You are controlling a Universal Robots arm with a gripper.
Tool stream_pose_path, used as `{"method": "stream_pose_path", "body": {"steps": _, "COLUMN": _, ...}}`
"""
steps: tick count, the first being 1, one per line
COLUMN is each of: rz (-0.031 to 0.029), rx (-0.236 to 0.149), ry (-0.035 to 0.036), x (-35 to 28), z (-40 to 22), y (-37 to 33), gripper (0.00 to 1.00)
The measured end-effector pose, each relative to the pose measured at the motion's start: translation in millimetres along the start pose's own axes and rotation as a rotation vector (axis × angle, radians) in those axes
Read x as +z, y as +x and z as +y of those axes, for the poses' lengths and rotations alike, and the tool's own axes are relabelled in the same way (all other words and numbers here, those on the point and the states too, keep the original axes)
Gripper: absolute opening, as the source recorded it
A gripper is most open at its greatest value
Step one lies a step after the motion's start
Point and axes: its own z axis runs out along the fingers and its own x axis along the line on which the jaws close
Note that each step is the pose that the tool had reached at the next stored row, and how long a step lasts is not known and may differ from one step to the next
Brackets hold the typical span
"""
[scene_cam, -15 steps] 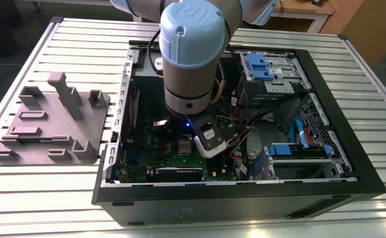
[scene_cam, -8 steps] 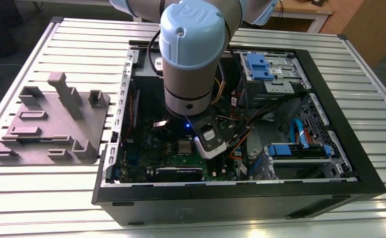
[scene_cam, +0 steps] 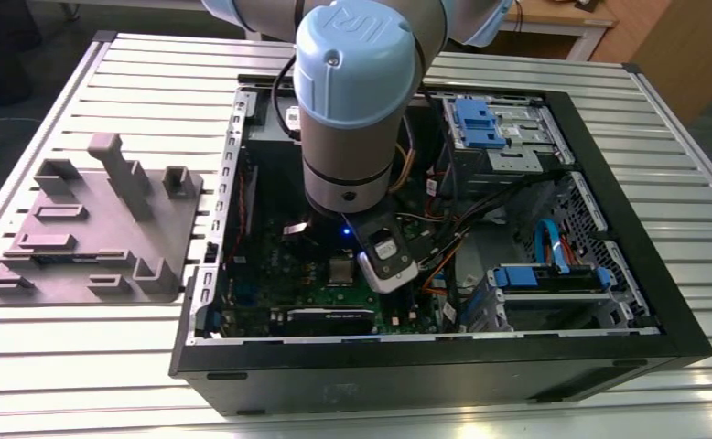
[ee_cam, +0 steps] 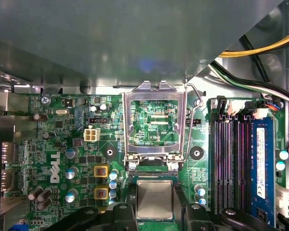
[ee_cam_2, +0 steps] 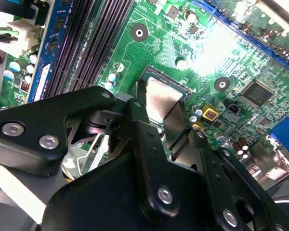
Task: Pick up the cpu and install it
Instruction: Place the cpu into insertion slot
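Beside the cpu [ee_cam: 154,199], raised socket frame [ee_cam: 154,120] and memory slots [ee_cam: 229,163].

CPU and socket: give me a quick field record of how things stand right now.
cpu: flat at the socket, metal top up; fully seated or not, cannot tell
gripper: low over the cpu, straddling it
socket frame: flipped open, clear of the cpu
grey tray: on the table outside the case, at the exterior view's left

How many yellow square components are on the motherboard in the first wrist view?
2 yellow components, both near the cpu: one nearer the white connector, one farther from it. Others may be hidden.
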Motion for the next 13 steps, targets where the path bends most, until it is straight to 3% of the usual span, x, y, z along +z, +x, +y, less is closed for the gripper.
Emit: {"method": "stream_pose_path", "body": {"steps": 13, "rz": -0.0005, "rx": 0.000, "ry": -0.0004, "x": 0.2, "z": 0.0, "y": 0.2, "gripper": 0.39}}
